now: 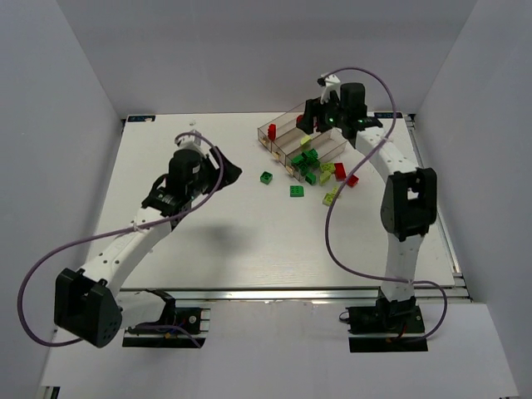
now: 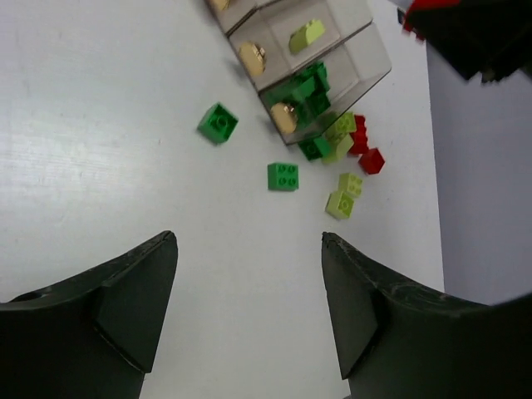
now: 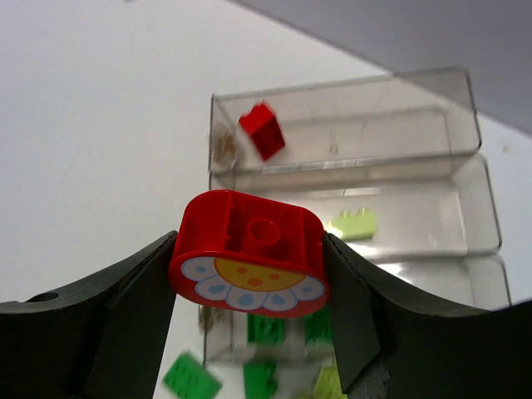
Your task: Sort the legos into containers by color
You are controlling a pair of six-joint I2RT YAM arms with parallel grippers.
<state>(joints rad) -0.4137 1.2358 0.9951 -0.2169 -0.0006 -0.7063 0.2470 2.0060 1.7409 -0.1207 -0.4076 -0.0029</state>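
1. The left gripper [image 2: 249, 307] hung over the bare table [image 1: 208, 241], well left of the bricks. Its fingers stood wide apart with nothing between them.
2. Two dark green bricks lay loose on the table, apart from each other. The first green brick [image 1: 266, 177] sat near the tray's corner, and the second green brick [image 1: 297, 191] lay closer to the arms.
3. The clear tray [image 3: 432, 91] showed three compartments in the right wrist view. The far one held a red brick [image 3: 263, 130], the middle one a lime brick [image 3: 353, 223], and the near one several green bricks [image 3: 266, 328].
4. The right gripper [image 1: 314, 120] was above the tray, its fingers clamped on a rounded red piece [image 3: 249, 258] with a daisy printed on its face.
5. A heap of bricks [image 1: 337, 173] in lime, green and red lay on the table against the tray's end, with a stray lime brick [image 1: 331, 196] just beside it.
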